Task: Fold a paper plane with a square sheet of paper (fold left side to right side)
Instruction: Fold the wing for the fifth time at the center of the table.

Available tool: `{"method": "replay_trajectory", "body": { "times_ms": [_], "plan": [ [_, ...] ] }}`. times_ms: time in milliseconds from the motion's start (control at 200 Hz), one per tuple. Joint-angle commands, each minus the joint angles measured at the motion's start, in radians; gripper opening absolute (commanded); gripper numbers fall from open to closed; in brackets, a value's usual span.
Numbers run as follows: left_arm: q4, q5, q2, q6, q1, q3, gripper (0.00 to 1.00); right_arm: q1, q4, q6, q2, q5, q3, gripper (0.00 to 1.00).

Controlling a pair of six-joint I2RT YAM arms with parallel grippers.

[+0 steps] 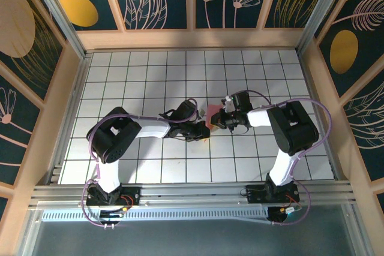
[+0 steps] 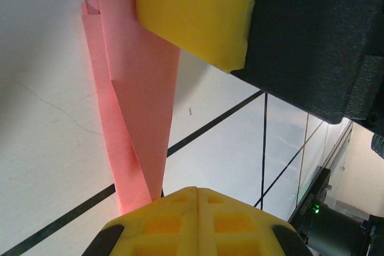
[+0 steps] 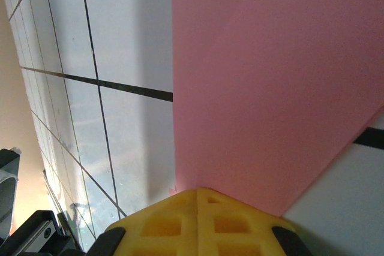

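The paper plane [image 1: 210,117] is a folded piece of salmon-pink paper, raised off the white grid table between my two grippers. In the left wrist view the paper plane [image 2: 141,106] is a slim layered dart whose point runs down behind the left side of my shut left gripper [image 2: 198,192]. The seam between that gripper's fingers shows no paper. My right gripper's yellow finger [image 2: 198,13] rests on the paper's far end. In the right wrist view a broad pink flap [image 3: 270,88] reaches my right gripper [image 3: 198,191], which is shut on its lower edge.
The white grid table [image 1: 150,70] stretches behind and to both sides of the arms. Wooden walls [image 1: 192,39] close it in at the back and sides. A metal rail [image 1: 192,193] runs along the near edge by the arm bases.
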State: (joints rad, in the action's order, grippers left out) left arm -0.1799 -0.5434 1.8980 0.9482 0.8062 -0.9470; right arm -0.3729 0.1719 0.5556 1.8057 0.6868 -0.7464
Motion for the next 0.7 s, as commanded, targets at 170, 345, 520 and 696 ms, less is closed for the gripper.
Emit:
{"method": "replay_trajectory", "body": {
  "times_ms": [170, 345, 520, 696],
  "plan": [
    [0.018, 0.004, 0.019, 0.0, 0.003, -0.005, 0.0, 0.001, -0.118, -0.053, 0.092, -0.177, 0.02, 0.0],
    [0.032, 0.021, 0.013, -0.005, 0.004, 0.0, 0.0, 0.001, -0.127, -0.059, 0.094, -0.182, 0.019, 0.0],
    [0.037, 0.031, 0.009, -0.006, 0.004, 0.004, 0.0, 0.001, -0.129, -0.059, 0.097, -0.182, 0.016, 0.0],
    [0.037, 0.036, 0.006, -0.006, 0.003, 0.013, 0.0, 0.001, -0.132, -0.06, 0.097, -0.185, 0.014, 0.0]
  ]
}}
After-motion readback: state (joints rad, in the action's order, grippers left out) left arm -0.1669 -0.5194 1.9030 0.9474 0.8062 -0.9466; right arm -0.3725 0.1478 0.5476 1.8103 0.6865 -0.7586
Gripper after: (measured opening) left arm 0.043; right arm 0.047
